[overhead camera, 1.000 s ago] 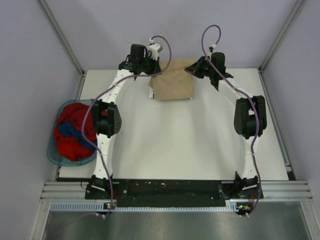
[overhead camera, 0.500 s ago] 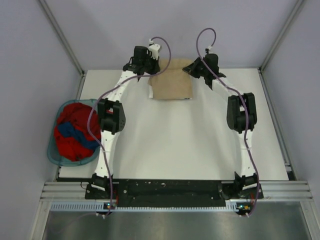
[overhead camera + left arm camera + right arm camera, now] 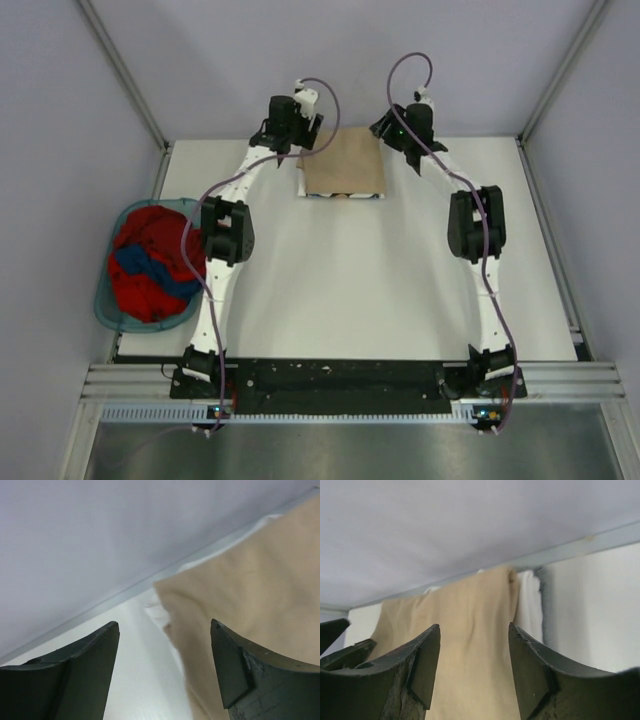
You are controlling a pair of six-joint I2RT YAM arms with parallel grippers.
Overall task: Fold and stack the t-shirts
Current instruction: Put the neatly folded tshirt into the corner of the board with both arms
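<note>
A folded tan t-shirt (image 3: 344, 163) lies at the far middle of the table, on top of a white shirt whose edge (image 3: 302, 181) shows at its left and front. My left gripper (image 3: 304, 137) is open and empty at the tan shirt's far left corner (image 3: 250, 580). My right gripper (image 3: 381, 133) is open and empty at its far right corner; the tan cloth (image 3: 465, 630) and a white strip (image 3: 529, 605) show between its fingers. Red and blue t-shirts (image 3: 148, 262) fill the basket on the left.
A teal plastic basket (image 3: 104, 300) stands at the table's left edge. The grey back wall (image 3: 350, 50) runs right behind both grippers. Metal frame posts rise at both far corners.
Both grippers moved toward the far wall and let the tan shirt go. The shirt now lies flat and squared on the stack.
</note>
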